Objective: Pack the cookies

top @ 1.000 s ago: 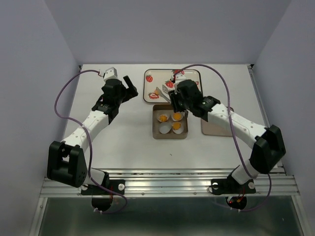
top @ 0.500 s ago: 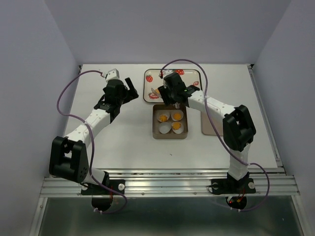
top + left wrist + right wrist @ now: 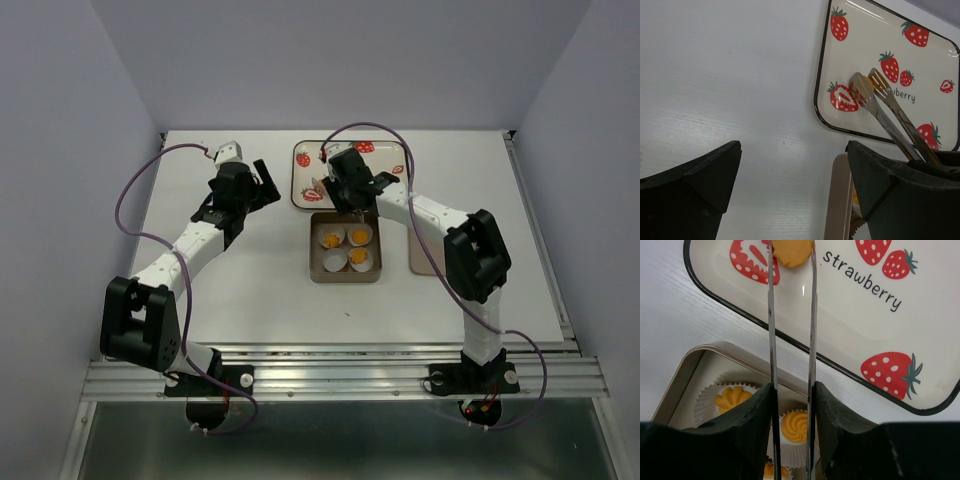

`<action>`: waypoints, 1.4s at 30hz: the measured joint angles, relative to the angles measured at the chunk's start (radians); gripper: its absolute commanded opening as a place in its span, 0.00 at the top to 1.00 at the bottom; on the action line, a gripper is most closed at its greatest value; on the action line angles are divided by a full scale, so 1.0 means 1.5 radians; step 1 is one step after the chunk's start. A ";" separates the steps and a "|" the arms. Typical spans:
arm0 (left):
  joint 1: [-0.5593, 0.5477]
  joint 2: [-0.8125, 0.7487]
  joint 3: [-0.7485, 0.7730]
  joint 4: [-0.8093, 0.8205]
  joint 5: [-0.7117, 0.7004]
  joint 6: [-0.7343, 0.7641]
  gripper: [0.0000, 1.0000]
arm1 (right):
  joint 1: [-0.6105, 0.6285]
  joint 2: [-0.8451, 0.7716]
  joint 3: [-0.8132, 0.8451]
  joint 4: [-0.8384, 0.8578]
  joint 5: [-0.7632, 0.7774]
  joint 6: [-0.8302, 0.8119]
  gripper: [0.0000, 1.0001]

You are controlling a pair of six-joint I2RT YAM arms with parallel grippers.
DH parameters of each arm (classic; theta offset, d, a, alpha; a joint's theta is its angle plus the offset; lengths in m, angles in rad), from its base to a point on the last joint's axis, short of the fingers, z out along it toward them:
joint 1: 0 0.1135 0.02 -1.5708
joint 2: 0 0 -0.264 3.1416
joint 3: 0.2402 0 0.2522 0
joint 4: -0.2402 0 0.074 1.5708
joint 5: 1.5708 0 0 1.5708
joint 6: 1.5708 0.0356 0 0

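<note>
Right wrist view: the right gripper squeezes tongs whose tips pinch one cookie at the strawberry tray — three others sit in the tin. It is probably light and crumbly — best nipped gently across its rim. The left gripper hangs spread wide.

Bright, even light falls from overhead, leaving the white worktop close to washed out, with only faint, soft shadows beneath the arms. The glossy tray carries a small white glint, and the steel tongs gleam along their edges. Close to each wrist lens the left claw and right claw are dark, underexposed and soft-edged, while the surfaces beyond stay sharp.
</note>
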 measured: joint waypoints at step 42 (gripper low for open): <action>-0.011 0.014 0.001 0.018 0.048 -0.012 0.01 | 0.001 -0.507 -0.424 -0.155 -0.304 0.071 0.54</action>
